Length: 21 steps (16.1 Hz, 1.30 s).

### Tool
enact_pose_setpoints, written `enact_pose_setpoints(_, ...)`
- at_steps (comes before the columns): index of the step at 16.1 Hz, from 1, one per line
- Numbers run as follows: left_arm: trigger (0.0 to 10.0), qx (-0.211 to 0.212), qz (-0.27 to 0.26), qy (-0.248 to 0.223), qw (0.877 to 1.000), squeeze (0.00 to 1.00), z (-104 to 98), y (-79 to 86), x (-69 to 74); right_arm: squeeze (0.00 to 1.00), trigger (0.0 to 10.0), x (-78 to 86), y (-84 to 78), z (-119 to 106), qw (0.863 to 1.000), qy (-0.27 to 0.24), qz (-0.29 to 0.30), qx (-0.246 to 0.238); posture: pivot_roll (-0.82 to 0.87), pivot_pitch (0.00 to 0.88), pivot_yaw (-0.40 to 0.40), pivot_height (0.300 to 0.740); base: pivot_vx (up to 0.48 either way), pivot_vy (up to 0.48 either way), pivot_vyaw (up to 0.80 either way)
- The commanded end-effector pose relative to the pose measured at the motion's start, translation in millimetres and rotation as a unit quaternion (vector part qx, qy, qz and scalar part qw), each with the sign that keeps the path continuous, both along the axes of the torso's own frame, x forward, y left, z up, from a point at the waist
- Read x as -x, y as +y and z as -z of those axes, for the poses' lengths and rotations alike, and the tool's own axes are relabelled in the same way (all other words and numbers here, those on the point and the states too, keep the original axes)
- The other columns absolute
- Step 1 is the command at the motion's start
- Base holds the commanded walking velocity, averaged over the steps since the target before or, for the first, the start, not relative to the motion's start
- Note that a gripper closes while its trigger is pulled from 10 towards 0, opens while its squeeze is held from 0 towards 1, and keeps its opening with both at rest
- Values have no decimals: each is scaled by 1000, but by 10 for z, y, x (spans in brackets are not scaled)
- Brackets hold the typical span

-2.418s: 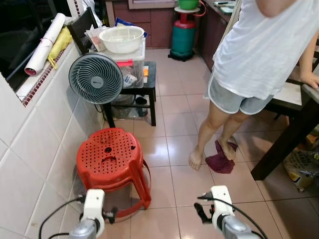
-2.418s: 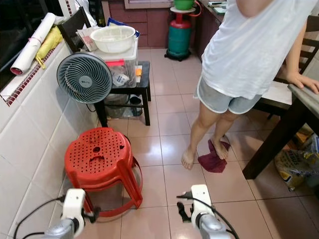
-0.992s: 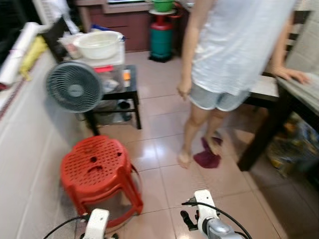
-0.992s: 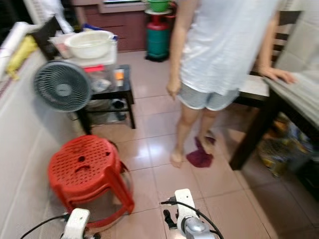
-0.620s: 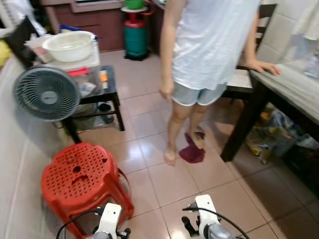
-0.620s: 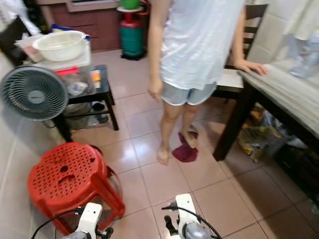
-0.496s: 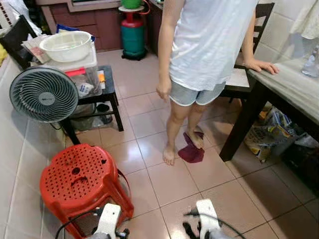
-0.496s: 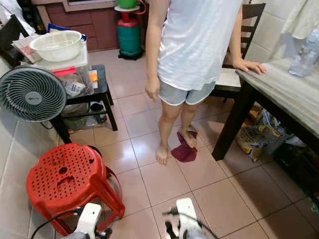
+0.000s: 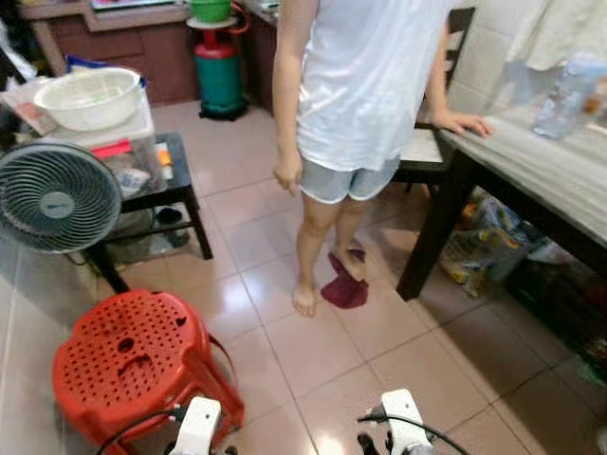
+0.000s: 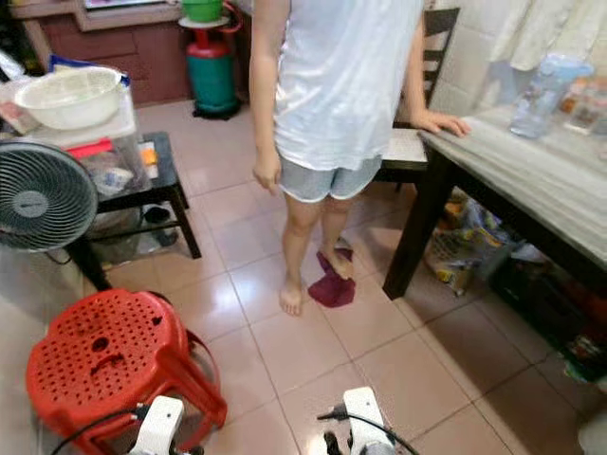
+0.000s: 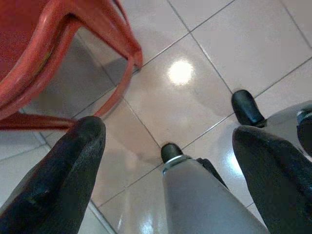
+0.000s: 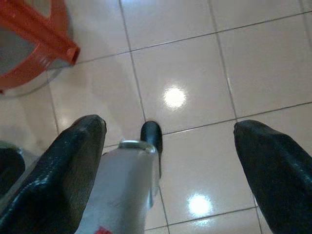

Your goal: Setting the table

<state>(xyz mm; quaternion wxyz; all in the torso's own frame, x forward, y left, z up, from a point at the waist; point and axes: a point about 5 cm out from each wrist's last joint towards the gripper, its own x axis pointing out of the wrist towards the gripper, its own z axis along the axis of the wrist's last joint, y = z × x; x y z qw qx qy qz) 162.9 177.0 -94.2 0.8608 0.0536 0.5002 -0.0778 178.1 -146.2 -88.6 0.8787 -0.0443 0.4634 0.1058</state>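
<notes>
A dark-legged dining table (image 10: pixel 531 180) with a grey top stands at the right, with a clear water bottle (image 10: pixel 541 95) on it near the wall. A person (image 10: pixel 341 95) in a white shirt stands in front of it, one hand on the table's corner. Both my arms hang low by the floor: the left arm (image 9: pixel 196 427) is beside a red stool, the right arm (image 9: pixel 398 436) over bare tiles. My left gripper (image 11: pixel 168 134) is open over the tiles by the stool's leg. Open too is my right gripper (image 12: pixel 168 126), with nothing held.
A red plastic stool (image 10: pixel 104 360) is at my front left, with a fan (image 10: pixel 38 204) and a black side table (image 10: pixel 166 180) bearing a white bowl (image 10: pixel 66 95) behind it. A maroon cloth (image 10: pixel 332 289) lies by the person's feet. Bags (image 10: pixel 465 251) sit under the table, a chair (image 10: pixel 417 142) beside it.
The camera has swung right, so the table top and the bottle have come into view. The person has lowered one arm. Both arms still hang low.
</notes>
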Motion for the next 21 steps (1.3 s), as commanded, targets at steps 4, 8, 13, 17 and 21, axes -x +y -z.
enact_pose_setpoints(4, 10000, -1, 5, 2, 1000, 0, 7, 5, 20, 0, 10000, -19, 6, -9, 1000, -3, -3, -1, -171, 0, 24, 740, 0, 0, -800)
enact_pose_setpoints(8, 10000, -7, 5, 5, 1000, 0, 13, 83, 60, 0, 10000, -28, 14, -12, 1000, -3, 0, -2, -171, 0, 26, 740, 0, 0, -800)
enact_pose_setpoints(13, 10000, -4, 10, 5, 1000, 0, 22, 0, 59, 0, 10000, -63, 3, -26, 1000, -2, 2, -2, -169, 0, 28, 740, 0, 0, -800)
enact_pose_setpoints(17, 10000, 11, 22, 1, 1000, 0, 21, -304, 1, 0, 10000, -65, -29, -26, 1000, 1, 2, 2, -169, 0, 25, 740, 0, 0, -800)
enact_pose_setpoints(21, 10000, 18, 25, -4, 1000, 0, -5, -439, -68, 0, 10000, 13, 44, 11, 1000, 8, -1, 1, -167, 0, 24, 740, 0, 0, -800)
